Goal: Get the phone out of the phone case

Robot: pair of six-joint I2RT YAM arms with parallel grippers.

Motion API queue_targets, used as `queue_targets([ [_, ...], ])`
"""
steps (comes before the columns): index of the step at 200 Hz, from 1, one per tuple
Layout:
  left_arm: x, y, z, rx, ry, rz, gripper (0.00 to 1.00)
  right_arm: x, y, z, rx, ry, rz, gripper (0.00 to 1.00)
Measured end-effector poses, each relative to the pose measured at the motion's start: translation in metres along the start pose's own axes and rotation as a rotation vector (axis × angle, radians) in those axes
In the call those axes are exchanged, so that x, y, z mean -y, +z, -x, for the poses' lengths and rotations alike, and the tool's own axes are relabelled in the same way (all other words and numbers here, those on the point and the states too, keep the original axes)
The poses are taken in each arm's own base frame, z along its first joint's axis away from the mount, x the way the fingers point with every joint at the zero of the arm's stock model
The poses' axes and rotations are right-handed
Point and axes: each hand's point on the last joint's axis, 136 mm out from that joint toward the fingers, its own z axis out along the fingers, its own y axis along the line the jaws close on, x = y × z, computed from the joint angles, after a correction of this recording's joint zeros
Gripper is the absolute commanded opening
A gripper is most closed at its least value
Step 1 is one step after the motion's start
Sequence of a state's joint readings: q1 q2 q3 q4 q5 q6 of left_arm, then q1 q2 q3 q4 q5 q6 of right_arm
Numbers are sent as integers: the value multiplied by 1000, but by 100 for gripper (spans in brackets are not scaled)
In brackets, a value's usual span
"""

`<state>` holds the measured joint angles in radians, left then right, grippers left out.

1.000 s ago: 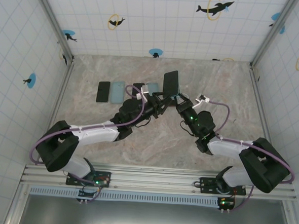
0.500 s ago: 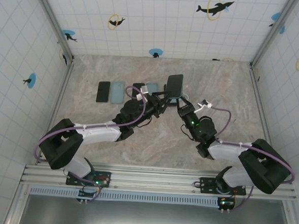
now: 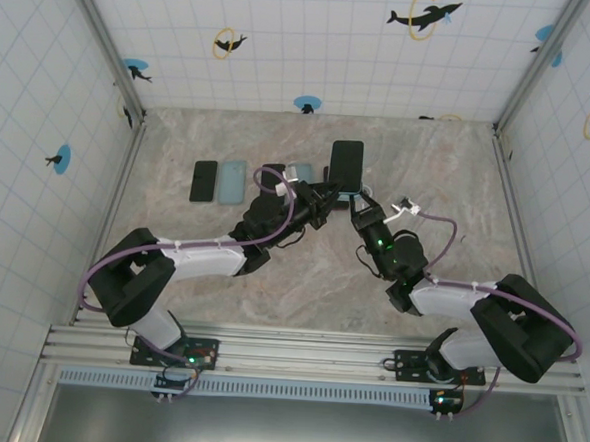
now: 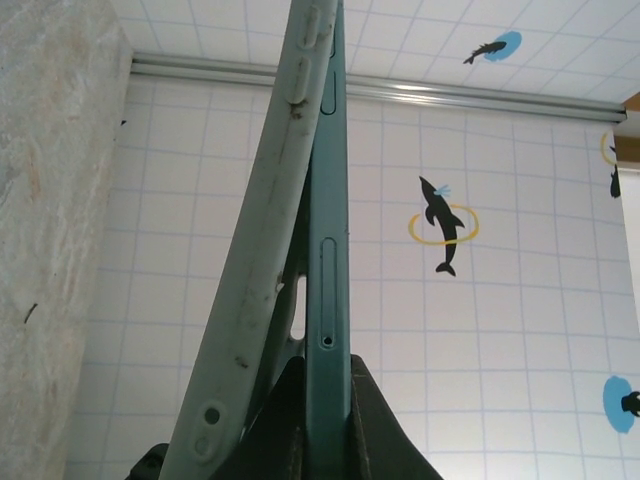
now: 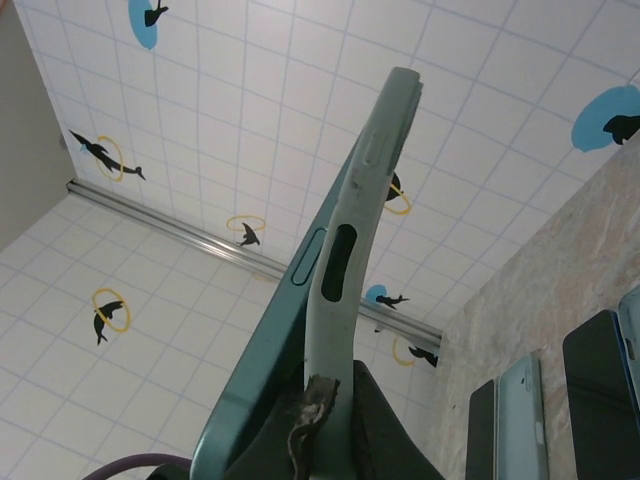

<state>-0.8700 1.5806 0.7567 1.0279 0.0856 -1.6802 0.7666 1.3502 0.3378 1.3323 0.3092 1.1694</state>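
Note:
A dark teal phone (image 3: 346,164) in its pale green phone case is held upright above the table's middle, between both grippers. In the left wrist view the phone's teal edge (image 4: 328,250) is clamped in my left gripper (image 4: 328,420), which is shut on it. The case (image 4: 262,240) bows away to the left of the phone. In the right wrist view my right gripper (image 5: 338,425) is shut on the case's edge (image 5: 352,250), and the phone (image 5: 270,360) stands apart from it on the left. From above, the left gripper (image 3: 327,190) and right gripper (image 3: 355,199) meet under the phone.
On the marble table (image 3: 428,169), a black phone (image 3: 204,180), a pale blue case (image 3: 233,180), another dark phone (image 3: 271,171) and a pale case (image 3: 300,170) lie in a row left of the grippers. Tiled walls (image 3: 286,40) close in the back and sides.
My left gripper has closed onto the phone's edge. The held phone has shifted slightly right, and the left arm has reached further in.

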Motion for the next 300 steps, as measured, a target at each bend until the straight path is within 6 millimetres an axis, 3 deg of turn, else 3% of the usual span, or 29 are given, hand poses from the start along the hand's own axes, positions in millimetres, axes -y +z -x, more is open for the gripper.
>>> queue_targets([
  [47, 0, 0, -2, -7, -1, 2, 0, 9, -2, 3, 19, -52, -60, 0],
  [85, -1, 1, -6, -8, -1, 1, 0, 29, -3, 6, 10, -152, -167, 0],
  [119, -1, 0, -19, -45, 4, 10, 0, 62, -6, 47, 118, -229, -310, 0],
  [174, -4, 1, -20, -48, 25, 22, 0, 66, -16, 92, 203, -298, -366, 0],
  [200, -18, 19, -18, -45, 27, 46, 0, 78, -26, 120, 216, -356, -434, 0],
  [231, -45, 53, -13, -43, 44, 102, 0, 92, -33, 148, 193, -408, -524, 0],
  [300, -95, 117, -6, -40, 43, 175, 0, 108, -61, 183, 179, -467, -643, 0],
])
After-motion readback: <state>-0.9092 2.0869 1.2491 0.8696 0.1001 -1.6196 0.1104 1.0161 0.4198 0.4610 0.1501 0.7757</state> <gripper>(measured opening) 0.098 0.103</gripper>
